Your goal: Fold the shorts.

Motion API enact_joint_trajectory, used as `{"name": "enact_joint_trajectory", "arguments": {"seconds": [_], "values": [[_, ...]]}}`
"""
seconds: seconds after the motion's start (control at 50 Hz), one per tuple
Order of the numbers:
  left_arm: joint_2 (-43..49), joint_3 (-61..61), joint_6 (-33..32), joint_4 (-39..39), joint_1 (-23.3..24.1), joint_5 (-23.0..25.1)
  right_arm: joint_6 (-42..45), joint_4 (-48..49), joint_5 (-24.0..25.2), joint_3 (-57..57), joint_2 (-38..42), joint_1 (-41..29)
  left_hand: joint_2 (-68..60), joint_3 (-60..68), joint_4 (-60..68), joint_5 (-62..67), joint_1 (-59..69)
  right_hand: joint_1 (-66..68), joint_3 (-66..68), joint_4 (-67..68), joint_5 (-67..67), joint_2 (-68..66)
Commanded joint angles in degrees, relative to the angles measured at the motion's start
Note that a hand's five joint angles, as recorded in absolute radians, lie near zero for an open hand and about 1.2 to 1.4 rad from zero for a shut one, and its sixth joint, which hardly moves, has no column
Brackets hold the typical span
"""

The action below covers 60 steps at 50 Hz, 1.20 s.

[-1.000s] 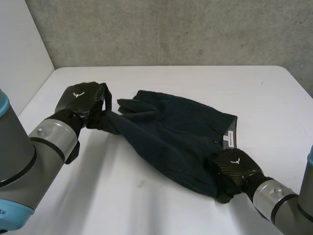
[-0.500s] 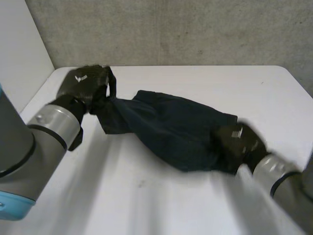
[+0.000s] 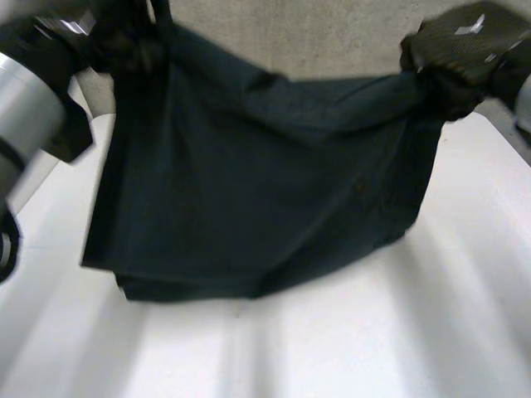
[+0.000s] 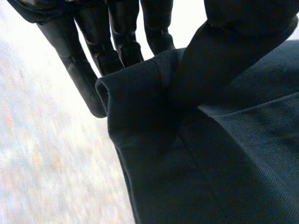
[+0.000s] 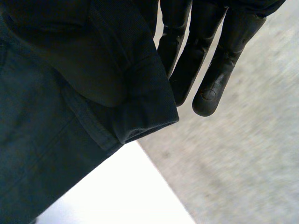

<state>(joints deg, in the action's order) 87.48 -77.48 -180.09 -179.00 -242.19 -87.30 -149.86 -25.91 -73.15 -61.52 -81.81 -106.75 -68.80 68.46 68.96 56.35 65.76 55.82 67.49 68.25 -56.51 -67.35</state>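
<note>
The dark navy shorts (image 3: pixel 249 182) hang spread in the air between my two hands, and their lower edge reaches down to the white table (image 3: pixel 348 340). My left hand (image 3: pixel 116 37) holds one upper corner. In the left wrist view its thumb (image 4: pixel 224 60) pinches the hemmed corner (image 4: pixel 140 102) against the fingers (image 4: pixel 117 42). My right hand (image 3: pixel 465 46) holds the other upper corner. In the right wrist view that corner of cloth (image 5: pixel 145 109) is clamped between the thumb and the fingers (image 5: pixel 210 74).
A grey concrete wall (image 3: pixel 332 37) stands behind the table. A white side wall (image 3: pixel 33 178) borders the table on the left. Bare tabletop lies in front of the hanging shorts.
Both hands have risen and moved apart, lifting the shorts off the table and spreading them. The right hand has closed on its corner.
</note>
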Motion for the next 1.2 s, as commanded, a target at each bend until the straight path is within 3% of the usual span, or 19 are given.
{"name": "enact_joint_trajectory", "arguments": {"seconds": [0.02, 0.16, 0.28, 0.34, 0.42, 0.5, 0.64, 0.82, 0.96, 1.08, 1.2], "values": [[14.2, 0.6, -0.8, -0.6, -1.1, -0.1, -0.2, 0.8, -0.8, 1.4, 13.2, -1.6, -11.2, 11.5, 11.0, 13.6, 14.2, 24.2, 12.5, 11.8, -13.5, -12.6], [29.9, 8.7, -4.6, -2.9, -5.7, -0.2, -3.1, 5.3, -1.9, 5.8, 24.1, -2.9, -11.2, 11.5, 11.0, 13.6, 14.2, 24.2, 12.5, 11.8, -13.5, -12.6], [37.6, 21.6, -10.6, -6.8, -5.8, -0.8, -8.5, 20.3, -6.0, 15.5, 31.2, -3.9, -11.2, 11.5, 11.0, 13.6, 14.2, 24.2, 12.5, 11.8, -13.5, -12.6], [38.4, 27.9, -11.1, -14.3, -5.8, -1.4, -9.3, 29.9, -6.6, 21.1, 32.3, -4.1, -11.2, 11.5, 11.0, 13.6, 14.2, 24.2, 12.5, 11.8, -13.5, -12.6], [35.8, 30.7, -10.8, -32.8, -5.7, -1.6, -11.6, 42.8, -6.7, 25.3, 31.0, -4.4, -11.2, 11.5, 11.0, 13.6, 14.2, 24.2, 12.5, 11.8, -13.5, -12.6], [30.9, 30.1, -10.7, -40.1, -5.7, -1.6, -15.4, 51.0, -7.2, 25.2, 27.4, -4.3, -11.2, 11.5, 11.0, 13.6, 14.2, 24.2, 12.5, 11.8, -13.5, -12.6], [29.5, 25.5, -10.3, -37.7, -5.3, -1.5, -16.7, 50.7, -6.6, 22.2, 26.1, -4.2, -11.2, 11.5, 11.0, 13.6, 14.2, 24.2, 12.5, 11.8, -13.5, -12.6], [29.4, 9.5, -8.8, -36.7, -5.0, -1.2, -16.1, 42.9, -6.1, 14.7, 30.2, -4.3, -11.2, 11.5, 11.0, 13.6, 14.2, 24.2, 12.5, 11.8, -13.5, -12.6], [35.5, 0.0, -9.7, -34.2, -4.3, -1.6, -7.9, 38.1, -6.0, 5.2, 36.4, -4.5, -11.2, 11.5, 11.0, 13.6, 14.2, 24.2, 12.5, 11.8, -13.5, -12.6], [40.5, -1.8, -12.1, -22.0, -1.7, -4.4, 3.3, 32.4, -7.2, -0.6, 40.5, -5.8, -11.2, 11.5, 11.0, 13.6, 14.2, 24.2, 12.5, 11.8, -13.5, -12.6], [39.1, -4.3, -12.1, -11.3, -0.9, -6.6, 6.2, 26.4, -6.7, -7.6, 36.0, -5.5, -11.2, 11.5, 11.0, 13.6, 14.2, 24.2, 12.5, 11.8, -13.5, -12.6]]}}
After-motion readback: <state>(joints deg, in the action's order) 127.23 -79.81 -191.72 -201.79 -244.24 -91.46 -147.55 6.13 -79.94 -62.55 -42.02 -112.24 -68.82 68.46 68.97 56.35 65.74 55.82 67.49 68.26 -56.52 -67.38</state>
